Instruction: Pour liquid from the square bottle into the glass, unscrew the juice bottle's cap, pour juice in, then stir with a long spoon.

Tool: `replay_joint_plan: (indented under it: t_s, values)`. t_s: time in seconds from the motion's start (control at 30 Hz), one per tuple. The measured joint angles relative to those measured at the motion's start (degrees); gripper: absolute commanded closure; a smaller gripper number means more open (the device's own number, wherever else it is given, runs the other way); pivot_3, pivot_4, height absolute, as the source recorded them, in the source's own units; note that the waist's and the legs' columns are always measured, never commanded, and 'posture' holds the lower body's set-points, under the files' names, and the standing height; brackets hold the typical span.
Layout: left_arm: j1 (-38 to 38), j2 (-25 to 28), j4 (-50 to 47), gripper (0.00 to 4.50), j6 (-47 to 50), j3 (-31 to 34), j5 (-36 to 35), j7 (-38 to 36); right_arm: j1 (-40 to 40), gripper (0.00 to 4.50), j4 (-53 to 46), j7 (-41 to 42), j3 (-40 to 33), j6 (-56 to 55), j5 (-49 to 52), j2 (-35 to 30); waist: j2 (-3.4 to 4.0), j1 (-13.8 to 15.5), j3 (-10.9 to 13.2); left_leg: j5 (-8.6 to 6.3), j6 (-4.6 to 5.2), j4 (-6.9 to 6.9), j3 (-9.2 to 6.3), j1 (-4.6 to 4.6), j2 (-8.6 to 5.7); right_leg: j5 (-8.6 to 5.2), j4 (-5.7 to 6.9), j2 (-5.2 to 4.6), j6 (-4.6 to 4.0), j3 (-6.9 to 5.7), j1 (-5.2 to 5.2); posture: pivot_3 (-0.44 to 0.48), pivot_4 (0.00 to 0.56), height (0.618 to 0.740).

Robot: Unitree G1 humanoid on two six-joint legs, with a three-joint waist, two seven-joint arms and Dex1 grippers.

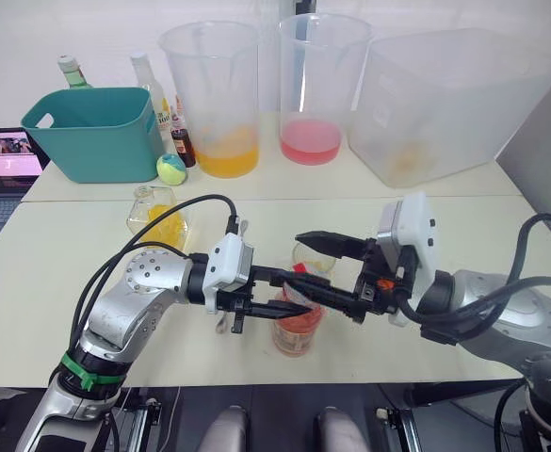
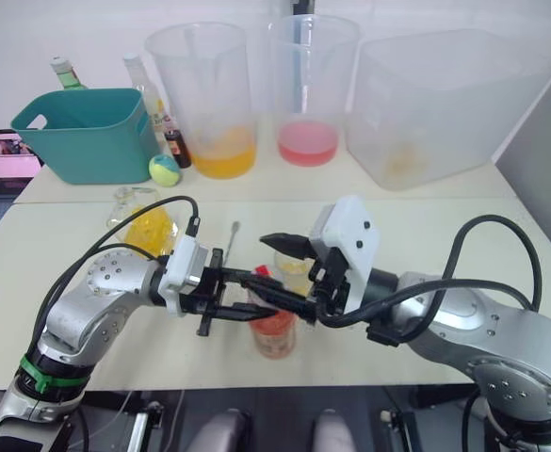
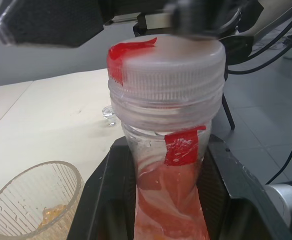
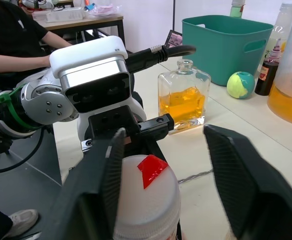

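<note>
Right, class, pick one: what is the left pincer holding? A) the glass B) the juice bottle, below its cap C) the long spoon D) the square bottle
B: in the left wrist view the left pincer grips the juice bottle below its white cap; the square bottle stands apart on the table.

Two silver-grey metal arms are being shown, each built of rounded cast segments. A round joint plate ringed with small screws is being displayed on the left arm, and a green band is being worn around its lower segment. Thick black cables are being looped along both arms. A white boxy housing is being carried at each wrist. The black two-fingered left gripper and the black two-fingered right gripper are being presented, an orange spot being shown at the latter's base.
</note>
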Motion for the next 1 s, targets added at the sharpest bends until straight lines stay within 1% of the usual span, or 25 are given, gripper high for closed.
replay_joint_plan:
  t_s: [0.13, 0.17, 0.23, 0.27, 0.33, 0.4, 0.43, 0.5, 0.63, 0.67, 0.97, 1.0]
  values:
    - [-0.1, 0.0, 0.2, 3.3, 0.0, 0.0, 0.0, -0.1, -0.3, 4.25, 0.0, -0.3, 0.7, -0.6, 1.0, -0.8, 0.0, 0.0, 0.0, 0.0, 0.0, 0.0, 0.01, 0.02, 0.0, 0.0, 0.0, 0.0, 0.0, 0.0, 0.02, 0.0, 0.15, 0.738]
    - [-0.2, 0.1, 0.3, 3.3, 0.1, 0.0, 0.0, -0.1, -0.5, 4.46, 0.0, -0.3, 1.0, -0.7, 1.0, -0.9, 0.0, 0.0, 0.0, 0.0, 0.0, 0.0, 0.01, 0.03, 0.01, 0.0, 0.0, 0.01, 0.0, 0.0, 0.02, 0.0, 0.15, 0.738]
    - [-0.2, 0.1, 0.3, 3.3, 0.1, 0.0, 0.0, -0.1, -0.7, 4.46, 0.4, -0.3, 1.2, -1.1, 1.2, -1.0, 0.0, 0.0, 0.0, 0.0, 0.0, 0.0, 0.01, 0.03, 0.02, 0.0, 0.0, 0.02, 0.0, 0.0, 0.02, 0.0, 0.15, 0.738]
    - [-0.2, 0.1, 0.3, 3.3, 0.1, 0.0, 0.0, -0.2, -0.7, 3.93, 0.8, -0.5, 1.2, -1.3, 1.8, -1.1, 0.0, 0.0, 0.0, 0.0, 0.0, 0.0, 0.01, 0.03, 0.02, 0.0, 0.0, 0.02, 0.0, 0.01, 0.02, 0.0, 0.15, 0.738]
    - [-0.2, 0.1, 0.2, 3.3, 0.1, 0.0, -0.1, -0.3, -0.6, 3.23, 1.8, -0.8, 1.1, -1.6, 3.5, -1.3, 0.0, 0.0, 0.0, 0.0, 0.0, 0.0, 0.02, 0.03, 0.02, 0.0, 0.0, 0.01, 0.0, 0.01, 0.02, 0.0, 0.15, 0.738]
    - [-0.3, 0.1, 0.2, 3.3, 0.1, 0.0, -0.1, -0.4, -0.5, 2.54, 1.9, -0.7, 1.1, -1.7, 5.9, -2.5, 0.0, 0.0, 0.0, 0.0, 0.0, 0.0, 0.02, 0.02, 0.02, 0.0, 0.0, 0.01, 0.0, 0.01, 0.02, 0.0, 0.15, 0.738]
    - [-0.3, 0.1, 0.2, 3.3, 0.1, 0.0, -0.1, -0.4, -0.5, 2.26, 1.9, -0.7, 1.1, -1.7, 7.0, -3.2, 0.0, 0.0, 0.0, 0.0, 0.0, 0.0, 0.02, 0.02, 0.02, 0.0, 0.0, 0.01, 0.0, 0.01, 0.02, 0.0, 0.15, 0.738]
    - [-0.3, 0.2, 0.2, 3.3, 0.1, 0.0, -0.1, -0.4, -0.4, 1.52, 1.8, -0.7, 1.2, -1.8, 8.8, -4.6, 0.0, 0.0, 0.0, 0.0, 0.0, 0.0, 0.02, 0.02, 0.02, 0.0, -0.01, 0.01, 0.0, 0.01, 0.02, 0.0, 0.15, 0.738]
    - [-0.3, 0.3, 0.2, 3.3, 0.3, 0.0, -0.1, -0.4, -0.2, 0.2, 1.1, -0.8, 1.5, -1.8, 9.6, -6.6, 0.0, 0.0, 0.0, 0.0, 0.01, 0.0, 0.02, 0.02, 0.04, 0.0, -0.02, 0.03, 0.0, 0.01, 0.02, 0.0, 0.15, 0.738]
    - [-0.4, 0.4, 0.2, 3.3, 0.3, 0.0, -0.2, -0.4, -0.2, 0.05, 1.1, -0.9, 1.8, -1.8, 9.1, -6.8, 0.0, 0.0, 0.0, 0.0, 0.01, 0.0, 0.02, 0.02, 0.04, 0.0, -0.02, 0.03, 0.0, 0.01, 0.02, 0.0, 0.15, 0.738]
    - [-0.6, 0.4, 0.2, 3.3, 0.5, 0.0, -0.2, -0.5, 1.2, 0.05, 1.1, -1.0, 3.6, -1.9, 7.1, -6.9, -0.01, 0.0, 0.0, 0.0, 0.01, 0.0, 0.02, 0.02, 0.04, 0.0, -0.02, 0.04, 0.0, 0.01, 0.02, 0.0, 0.15, 0.738]
    - [-0.7, 0.4, 0.2, 3.3, 0.5, -0.1, -0.2, -0.5, 1.2, 0.29, 1.1, -1.0, 3.7, -1.9, 6.9, -6.9, -0.01, 0.0, 0.0, 0.0, 0.01, 0.0, 0.02, 0.02, 0.04, 0.0, -0.02, 0.04, 0.0, 0.01, 0.02, 0.0, 0.15, 0.738]
